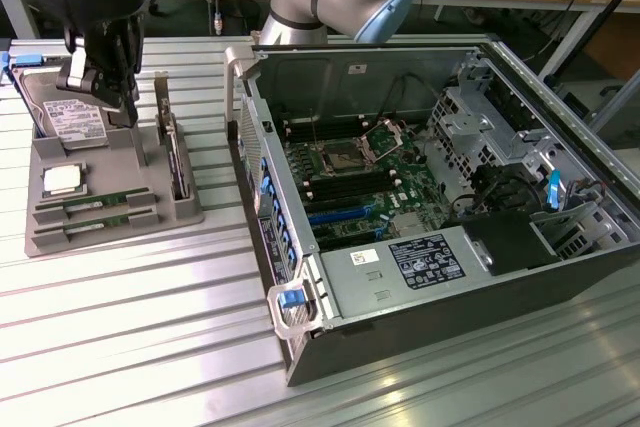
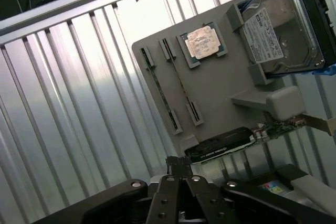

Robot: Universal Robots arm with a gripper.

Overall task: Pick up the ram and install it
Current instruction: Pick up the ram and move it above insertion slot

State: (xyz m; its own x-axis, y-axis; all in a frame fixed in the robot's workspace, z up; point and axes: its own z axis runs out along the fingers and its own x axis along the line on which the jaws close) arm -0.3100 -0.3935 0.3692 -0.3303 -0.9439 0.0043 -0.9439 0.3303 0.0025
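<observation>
Two green ram sticks (image 1: 95, 205) stand on edge in slots of a grey fixture tray (image 1: 140, 222) at the exterior view's left. In the wrist view they (image 2: 161, 95) look like thin dark strips on the tray (image 2: 220, 93). My gripper (image 1: 110, 97) hangs above the near part of the tray, by one end of the ram but well above it. Its black fingers (image 2: 169, 184) meet in the wrist view, shut with nothing between them.
The tray also holds a silver processor (image 1: 62, 180), a hard drive (image 1: 75, 115) and an upright graphics card (image 1: 176, 157). An open computer case (image 1: 300, 307) with its motherboard (image 1: 350, 177) and memory slots lies at the exterior view's right. Everything rests on a ribbed metal table (image 1: 120, 347).
</observation>
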